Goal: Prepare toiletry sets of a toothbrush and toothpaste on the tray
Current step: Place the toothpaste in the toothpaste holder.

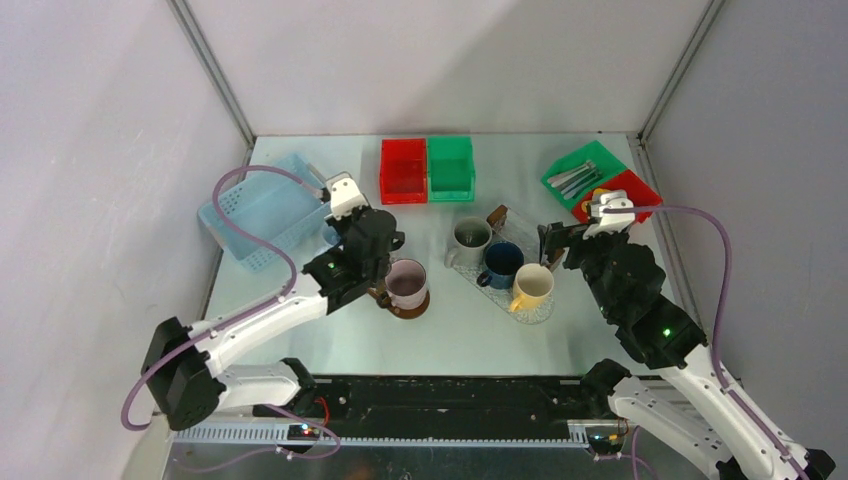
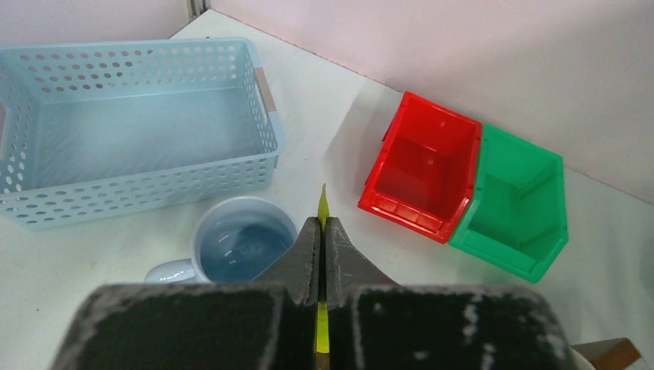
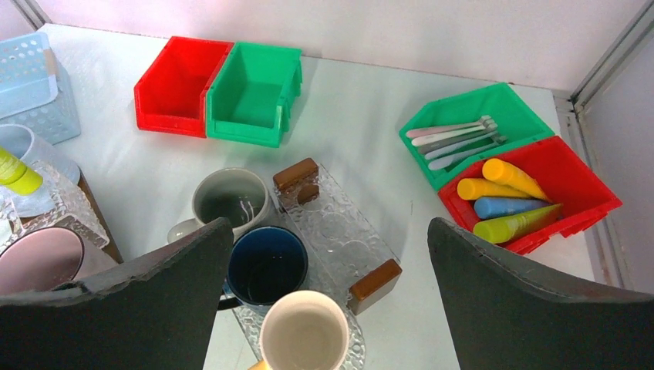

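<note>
At the near edge we see a black rail [image 1: 450, 395] carrying both arm bases, and beyond it the matte white table [image 1: 450, 345]. The left gripper [image 2: 322, 225] is pinched tight on a thin lime-green tube [image 2: 323, 196]. The tube's flat end pokes out between the dark fingers, just beside a glossy pale blue mug [image 2: 243, 243].

The right gripper [image 3: 330, 223] is spread wide and holds nothing. It hovers over the tray [image 3: 339, 231], a pebbled clear-glass slab with wooden end blocks. A cream mug [image 3: 302, 339], a navy mug [image 3: 266, 266] and a grey mug [image 3: 230, 199] stand in a row along the tray's left side. A pink mug [image 1: 407, 283] sits apart, nearer the left arm.

Farther back lie a perforated light blue basket [image 2: 139, 181] and two smooth plastic bins, a red bin [image 1: 403, 170] and a green bin [image 1: 450, 167], touching.

At the far right, the corner green bin [image 3: 501, 96] holds the pale toothbrushes [image 3: 455, 137]. The corner red bin [image 3: 586, 193] touching it holds soft tubes [image 3: 501, 206] in yellow, blue and lime.

Plain pale wall panels [image 1: 440, 60] in metal framing [image 1: 212, 70] close the room.
</note>
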### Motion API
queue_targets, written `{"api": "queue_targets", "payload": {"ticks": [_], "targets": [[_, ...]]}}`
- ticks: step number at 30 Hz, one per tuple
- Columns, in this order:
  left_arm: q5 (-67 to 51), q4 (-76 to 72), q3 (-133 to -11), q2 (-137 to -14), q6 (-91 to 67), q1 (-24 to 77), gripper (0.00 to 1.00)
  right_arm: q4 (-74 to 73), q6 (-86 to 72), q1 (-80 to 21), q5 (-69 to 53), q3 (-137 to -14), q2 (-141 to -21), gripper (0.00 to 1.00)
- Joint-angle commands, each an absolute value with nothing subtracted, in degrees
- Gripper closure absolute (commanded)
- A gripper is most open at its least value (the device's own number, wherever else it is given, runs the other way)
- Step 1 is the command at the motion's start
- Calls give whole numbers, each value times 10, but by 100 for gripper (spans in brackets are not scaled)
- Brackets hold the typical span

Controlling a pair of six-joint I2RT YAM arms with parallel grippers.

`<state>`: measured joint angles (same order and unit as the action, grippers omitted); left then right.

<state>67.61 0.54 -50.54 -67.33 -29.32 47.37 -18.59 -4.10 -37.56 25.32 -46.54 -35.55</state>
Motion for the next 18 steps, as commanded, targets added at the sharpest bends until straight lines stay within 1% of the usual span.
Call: {"api": "queue_targets", "payload": {"ticks": [1, 18], "targets": [[726, -52, -505, -691, -284, 480, 100, -158, -46, -369, 258, -461, -350, 1], [777, -49, -510, -713, -267, 506, 100, -166, -48, -359, 261, -461, -346, 1]]}}
